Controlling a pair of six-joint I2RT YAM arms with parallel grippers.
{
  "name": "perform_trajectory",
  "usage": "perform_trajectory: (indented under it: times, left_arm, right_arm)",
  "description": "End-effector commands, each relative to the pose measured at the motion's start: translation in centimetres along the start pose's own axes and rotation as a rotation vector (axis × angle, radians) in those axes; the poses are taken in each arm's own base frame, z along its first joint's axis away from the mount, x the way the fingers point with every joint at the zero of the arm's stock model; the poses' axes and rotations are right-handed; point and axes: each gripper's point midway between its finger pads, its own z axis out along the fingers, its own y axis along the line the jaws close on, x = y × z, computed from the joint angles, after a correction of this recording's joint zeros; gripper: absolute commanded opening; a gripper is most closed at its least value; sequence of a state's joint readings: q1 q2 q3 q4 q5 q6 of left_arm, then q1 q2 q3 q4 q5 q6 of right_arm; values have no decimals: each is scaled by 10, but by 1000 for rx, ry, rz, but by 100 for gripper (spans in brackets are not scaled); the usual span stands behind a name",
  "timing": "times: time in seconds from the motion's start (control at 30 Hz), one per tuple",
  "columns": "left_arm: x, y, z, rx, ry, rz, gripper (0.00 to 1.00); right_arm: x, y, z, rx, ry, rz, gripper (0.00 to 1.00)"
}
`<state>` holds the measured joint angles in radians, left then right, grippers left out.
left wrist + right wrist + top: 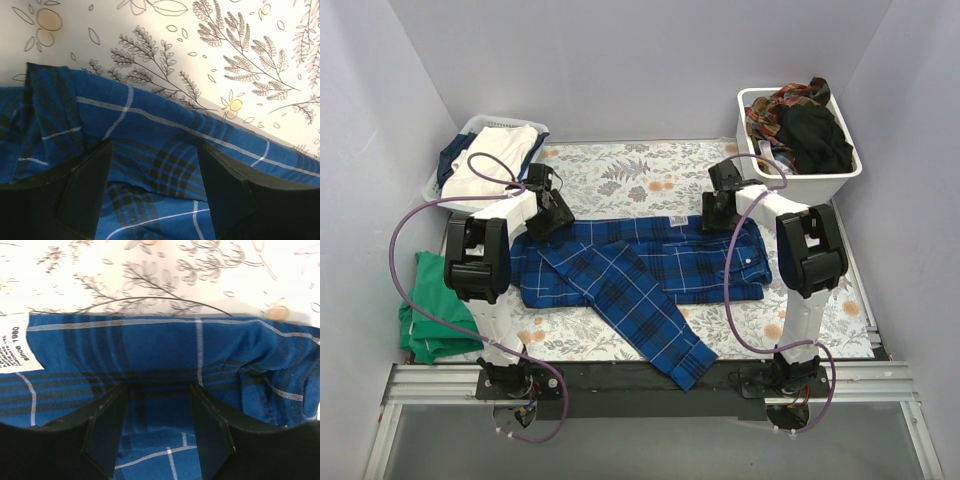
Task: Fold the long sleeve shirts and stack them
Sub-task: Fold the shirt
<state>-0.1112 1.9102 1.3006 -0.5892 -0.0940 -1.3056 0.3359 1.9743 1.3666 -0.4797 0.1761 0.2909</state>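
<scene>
One long sleeve shirt [650, 265], dark blue plaid with thin white lines, lies spread across the floral table cloth [620, 170]. One sleeve [665, 335] runs diagonally toward the near edge. My left gripper [557, 215] stands open over the shirt's far left edge. In its wrist view the gripper [155, 150] has a raised fold of plaid cloth [150, 115] between spread fingers. My right gripper [717, 212] stands open at the far right edge. Seen from its wrist, this gripper [157, 390] straddles the cloth [150, 345] beside a white label [15, 345].
A white basket [750, 100] at the back right holds dark and patterned clothes. Another basket [470, 127] at the back left holds white and dark garments. A green garment [432, 310] lies at the table's left side. Walls close in on three sides.
</scene>
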Motion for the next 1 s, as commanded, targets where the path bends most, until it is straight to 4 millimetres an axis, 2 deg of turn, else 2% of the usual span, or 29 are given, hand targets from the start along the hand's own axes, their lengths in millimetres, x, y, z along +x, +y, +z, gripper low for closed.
perform_trajectory:
  times: [0.0, 0.03, 0.13, 0.27, 0.37, 0.47, 0.5, 0.53, 0.6, 0.63, 0.67, 0.7, 0.77, 0.8, 0.83, 0.9, 0.97]
  left_arm:
    - [5, 36, 13, -152, 2, 16, 69]
    - [5, 37, 13, -152, 5, 10, 69]
    - [4, 34, 13, -142, 9, 3, 69]
    - [-3, 22, 7, -85, 0, 18, 69]
    - [-15, 0, -9, 20, -37, 32, 69]
    - [-29, -13, -31, 82, -83, 36, 70]
    - [-32, -16, -38, 96, -95, 35, 70]
    - [-34, -17, -43, 105, -106, 37, 70]
    - [-39, -20, -57, 129, -132, 39, 71]
    - [-39, -20, -59, 133, -136, 40, 71]
    - [-39, -20, -63, 140, -138, 42, 71]
    - [-36, -19, -65, 142, -137, 43, 71]
    - [-33, -18, -68, 148, -134, 44, 71]
    - [-32, -16, -68, 149, -132, 43, 71]
    - [-28, -15, -69, 150, -127, 43, 71]
    - [-25, -13, -67, 145, -119, 44, 71]
    - [-21, -11, -65, 141, -109, 43, 72]
  right_arm:
    - [24, -41, -1, 83, 56, 70, 61]
    - [29, -50, -1, 93, 65, 92, 61]
    - [26, -60, -6, 110, 50, 126, 61]
    - [17, -64, -17, 131, 16, 117, 61]
    - [-4, -57, -39, 117, -72, 79, 62]
    - [-29, -43, -75, 92, -192, 22, 63]
    - [-40, -36, -96, 71, -249, 3, 63]
    - [-42, -24, -105, 50, -277, -34, 63]
    - [-44, -13, -130, 28, -332, -97, 63]
    - [-38, 1, -137, 3, -344, -145, 63]
    - [-33, 8, -142, -14, -351, -173, 63]
    - [-20, 10, -148, -24, -351, -204, 64]
    - [1, 27, -153, -83, -337, -255, 64]
    - [8, 31, -162, -110, -349, -262, 64]
    - [27, 37, -159, -136, -316, -291, 64]
    - [47, 46, -170, -194, -303, -319, 64]
    - [76, 60, -174, -251, -268, -374, 64]
